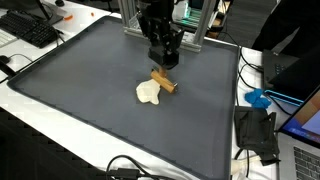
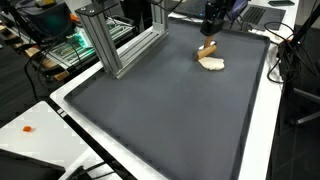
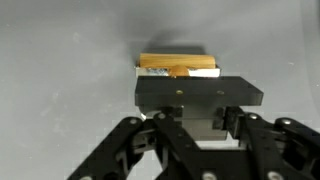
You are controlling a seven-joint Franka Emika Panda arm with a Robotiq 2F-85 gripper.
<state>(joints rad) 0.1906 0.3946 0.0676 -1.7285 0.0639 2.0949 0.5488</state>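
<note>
The arm comes straight down from above, with the gripper (image 1: 165,63) pointing vertically at the mat (image 1: 80,90). Its jaws are closed on the wooden block (image 1: 164,81), which sits low over the mat, nearer the edge by the metal frame (image 2: 115,40). A white piece (image 1: 148,94) touches the block.

White bench (image 1: 25,125) carries a dark grey mat (image 1: 90,90). A cream lump (image 1: 148,94) lies near mat centre. A tilted wooden block (image 1: 164,82) touches it at 1 o'clock. A keyboard (image 1: 30,28) sits off the mat at 10 o'clock.
</note>
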